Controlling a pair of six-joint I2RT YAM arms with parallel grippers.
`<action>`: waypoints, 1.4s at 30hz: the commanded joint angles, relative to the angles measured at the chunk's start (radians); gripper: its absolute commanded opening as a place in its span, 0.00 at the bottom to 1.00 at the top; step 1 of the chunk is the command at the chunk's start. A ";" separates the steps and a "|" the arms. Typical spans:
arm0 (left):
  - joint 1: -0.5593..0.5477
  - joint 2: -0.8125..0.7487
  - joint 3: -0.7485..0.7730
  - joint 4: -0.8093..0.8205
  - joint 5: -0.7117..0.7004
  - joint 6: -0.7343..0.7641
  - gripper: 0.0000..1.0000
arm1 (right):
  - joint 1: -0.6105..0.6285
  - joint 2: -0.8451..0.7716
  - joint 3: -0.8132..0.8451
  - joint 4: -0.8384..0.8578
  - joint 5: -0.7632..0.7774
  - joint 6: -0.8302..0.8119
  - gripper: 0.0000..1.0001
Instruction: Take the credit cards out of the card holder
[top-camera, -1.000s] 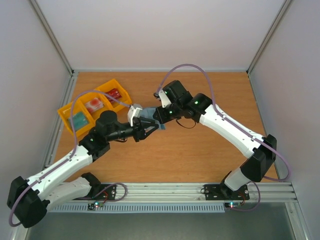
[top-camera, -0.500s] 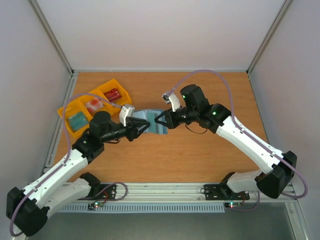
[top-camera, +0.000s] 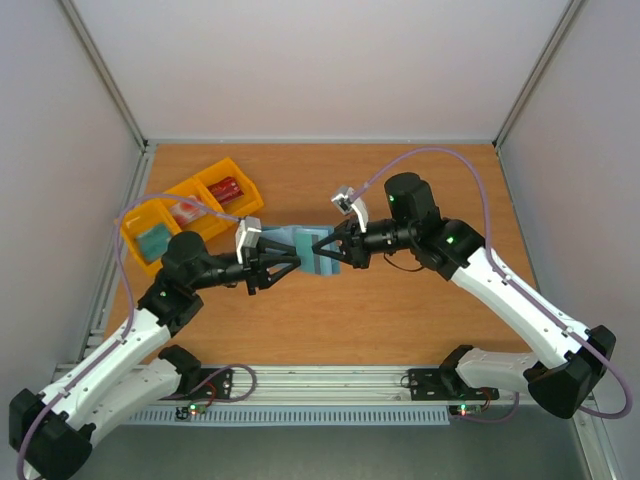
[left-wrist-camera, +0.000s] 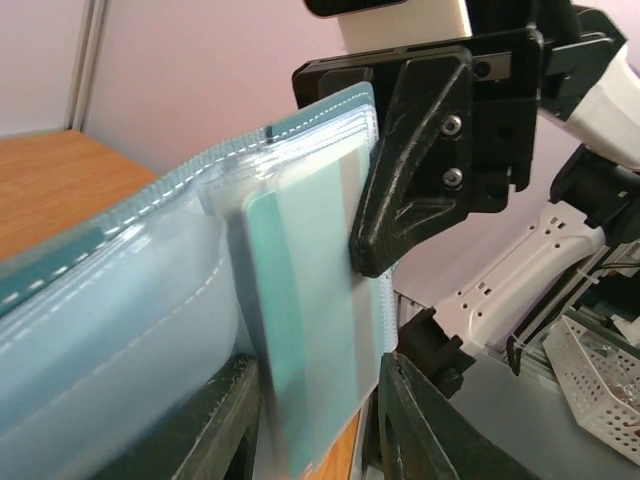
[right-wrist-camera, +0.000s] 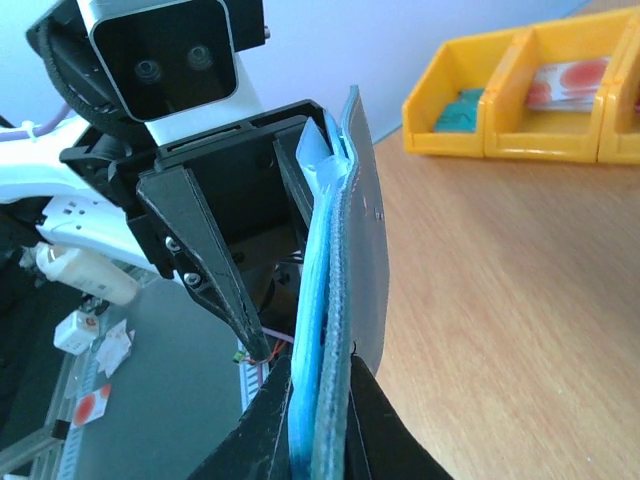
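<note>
Right gripper (top-camera: 330, 249): clamped tight on one edge of the card holder (top-camera: 305, 240).
Left gripper (top-camera: 289, 265): jaws part-way apart astride a teal card (left-wrist-camera: 310, 330) in its clear pocket; grip unclear.
Card holder: lifted, right of the yellow tray (top-camera: 133, 222), well apart from it.
Change: bunched a second ago, now spread.
Room: table (top-camera: 400, 320) wood right of the tray.

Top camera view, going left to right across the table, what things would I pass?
yellow tray → left gripper → card holder → right gripper
</note>
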 joint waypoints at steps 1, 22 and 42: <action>-0.009 0.012 -0.006 0.136 0.081 0.008 0.34 | 0.018 0.001 0.004 0.125 -0.169 -0.072 0.01; -0.007 -0.040 0.193 -0.121 0.248 0.272 0.40 | -0.063 -0.048 0.011 0.187 -0.257 -0.087 0.01; 0.000 -0.058 0.333 -0.359 -0.260 0.272 0.68 | -0.072 -0.087 0.070 0.086 -0.285 -0.101 0.01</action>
